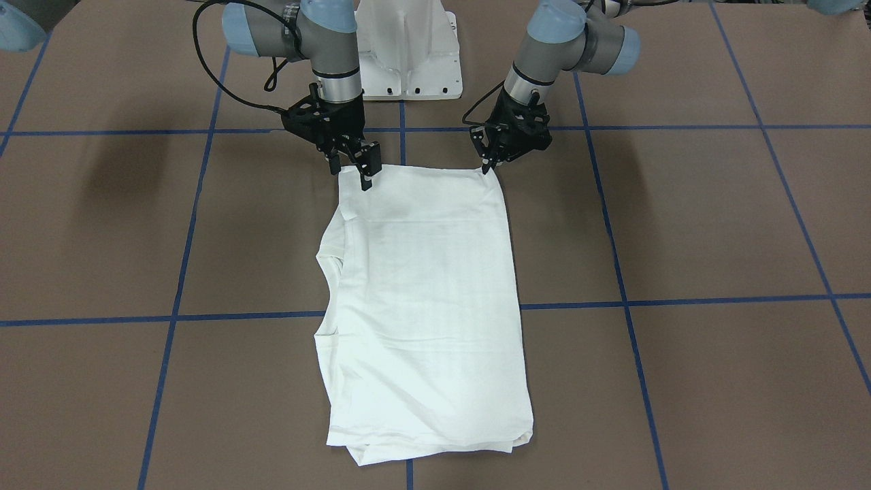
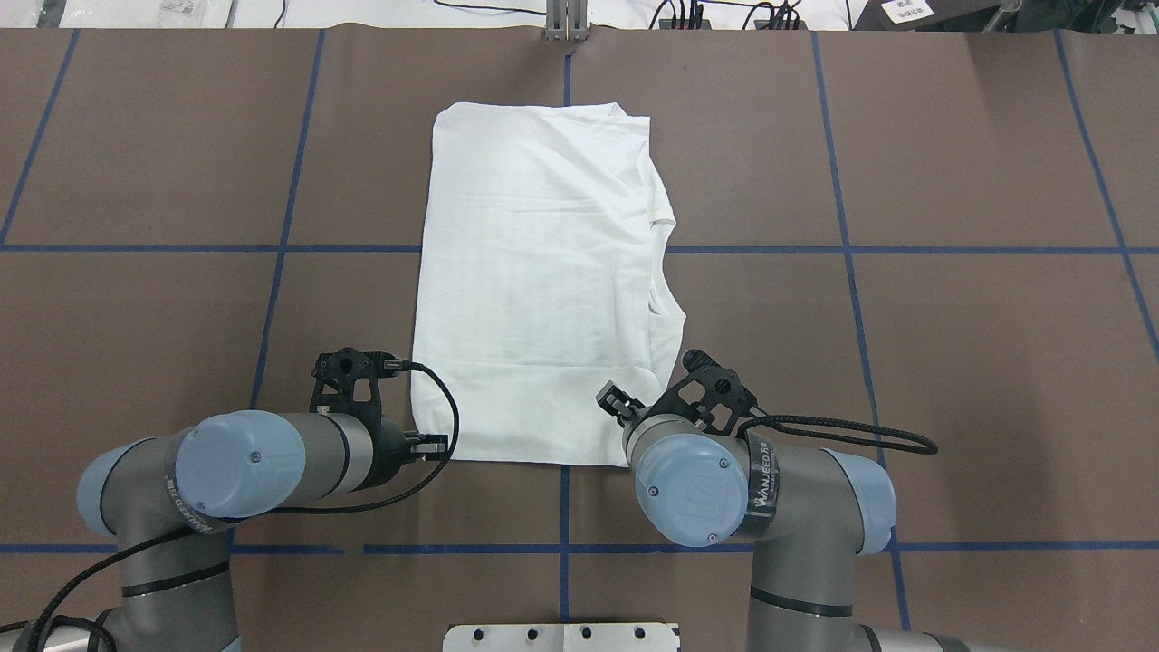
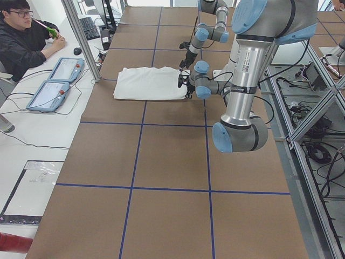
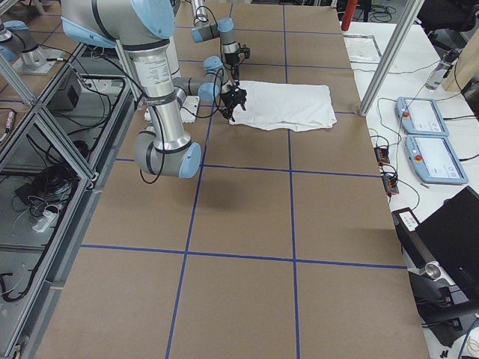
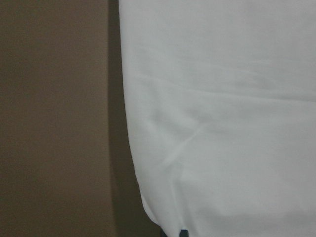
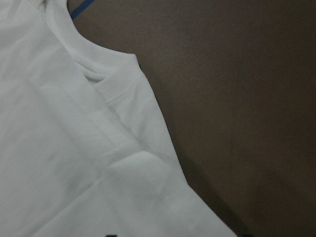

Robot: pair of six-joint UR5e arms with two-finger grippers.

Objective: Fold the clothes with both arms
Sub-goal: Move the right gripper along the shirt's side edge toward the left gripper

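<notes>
Lying flat near the middle of the brown table (image 1: 714, 224) is the white T-shirt (image 1: 422, 292), already folded into a long, narrow rectangle. It's laid lengthwise, running away from the robot, with one short edge right by the two grippers and the other, a bit rumpled, at the far end. The neck opening (image 2: 652, 272) is found on the long edge at the robot's right, about halfway along. Up close in the right wrist view the ribbed collar (image 6: 116, 86) is shown, plus a tiny sliver of the gripper's black fingertip (image 6: 109, 235) at the very bottom of that picture.

The right gripper (image 1: 352, 170) is parked at the near corner on the robot's right. Its fingers (image 1: 367, 178) are clearly spread apart in the front-facing view, one tip over the cloth and one just off it. The left gripper (image 1: 487, 163) is set at the other near corner, tips pointed down right at the cloth edge. It's clamped on the cloth edge, and the fingers look bunched together from every angle. In the left wrist view only the shirt's side edge and rounded corner are shown against the brown surface.

A grid of blue tape lines (image 1: 680, 299) is laid over the table, and the white pedestal (image 1: 408, 54) is seen between the two arms. A seated person (image 3: 21, 38) is visible off to the side in the exterior left view.
</notes>
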